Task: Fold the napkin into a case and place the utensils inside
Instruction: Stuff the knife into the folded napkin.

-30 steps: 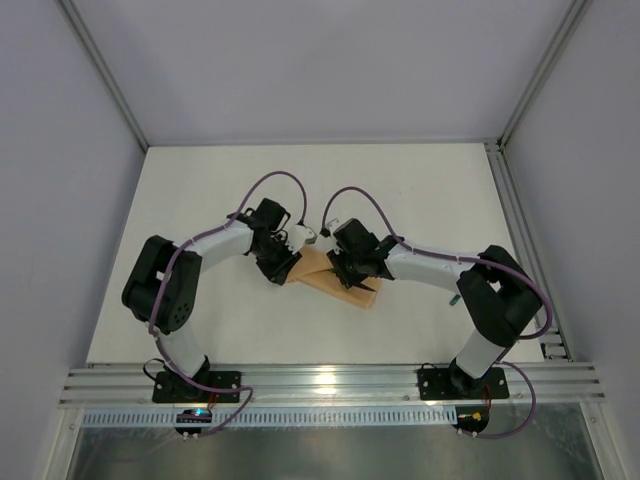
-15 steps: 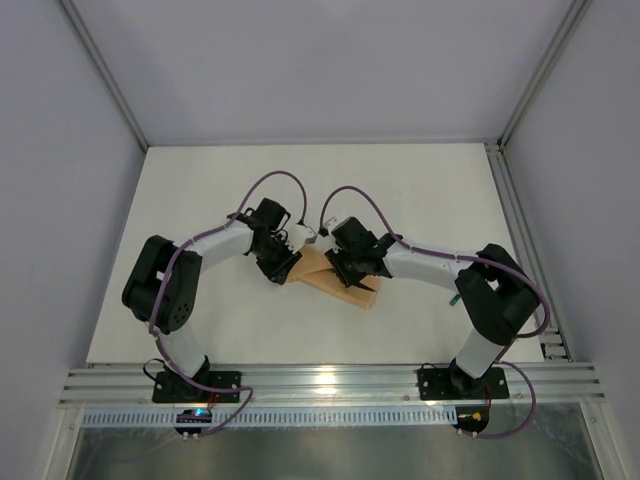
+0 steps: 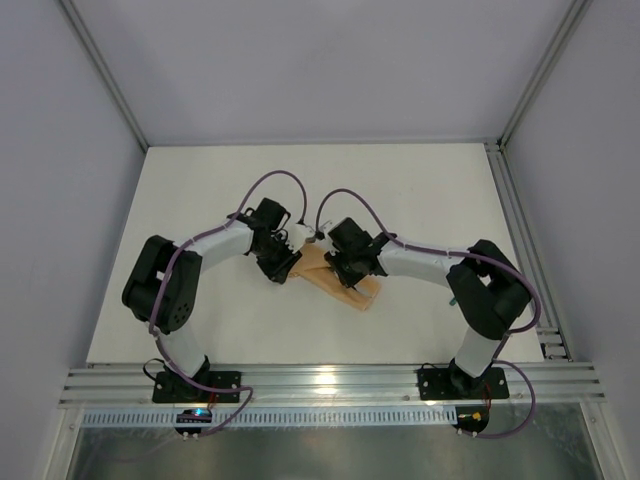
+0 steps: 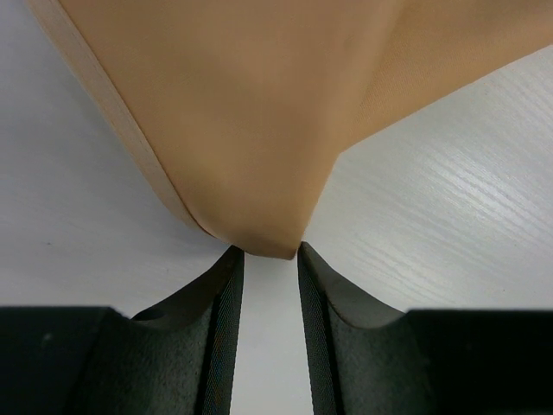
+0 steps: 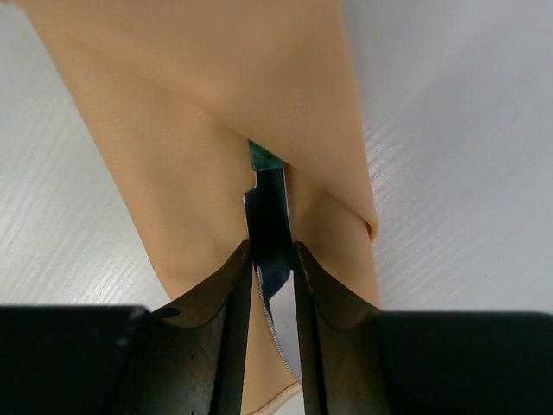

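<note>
The peach-orange napkin (image 3: 355, 292) lies folded into a narrow case mid-table, between both arms. My left gripper (image 3: 287, 263) is at its left end. In the left wrist view the jaws (image 4: 270, 255) stand narrow, pinching the tip of a cloth corner (image 4: 242, 112). My right gripper (image 3: 345, 272) hovers over the case from the right. In the right wrist view it (image 5: 272, 251) is shut on the knife blade (image 5: 270, 220), serrated edge showing. The knife's teal handle (image 5: 262, 157) disappears under a fold of the cloth (image 5: 216, 104).
A white table (image 3: 430, 190) is bounded by grey walls at the back and sides. An aluminium rail (image 3: 320, 385) runs along the near edge by the arm bases. Purple cables loop above both wrists.
My right gripper has closed slightly on the knife. The left arm has held still.
</note>
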Controlling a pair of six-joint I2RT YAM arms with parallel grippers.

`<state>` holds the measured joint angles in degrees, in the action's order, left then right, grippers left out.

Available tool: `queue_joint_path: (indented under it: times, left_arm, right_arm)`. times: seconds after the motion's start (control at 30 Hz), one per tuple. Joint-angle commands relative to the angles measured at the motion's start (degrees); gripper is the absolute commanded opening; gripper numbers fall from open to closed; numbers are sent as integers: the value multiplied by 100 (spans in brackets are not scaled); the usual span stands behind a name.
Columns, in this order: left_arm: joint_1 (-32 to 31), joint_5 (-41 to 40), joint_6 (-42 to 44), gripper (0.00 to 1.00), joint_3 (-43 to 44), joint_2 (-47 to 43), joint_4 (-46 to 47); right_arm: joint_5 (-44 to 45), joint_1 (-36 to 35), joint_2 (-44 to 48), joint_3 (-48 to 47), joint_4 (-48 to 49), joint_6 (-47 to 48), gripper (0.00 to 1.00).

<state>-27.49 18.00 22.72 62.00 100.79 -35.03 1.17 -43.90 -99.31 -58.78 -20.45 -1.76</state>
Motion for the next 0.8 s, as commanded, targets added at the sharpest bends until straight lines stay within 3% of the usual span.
queue_joint_path:
  times: [0.0, 0.47, 0.77]
  left_arm:
    - [-11, 37, -48, 33, -65, 46, 215]
    - [-11, -42, 39, 33, -21, -42, 277]
    - [419, 897, -83, 33, 304, -314, -109]
  right_arm:
    - [6, -31, -115, -195, -117, 123, 26]
    - [-29, -31, -396, -810, -443, 492, 25]
    - [-3, -31, -519, -1003, -407, 501, 25]
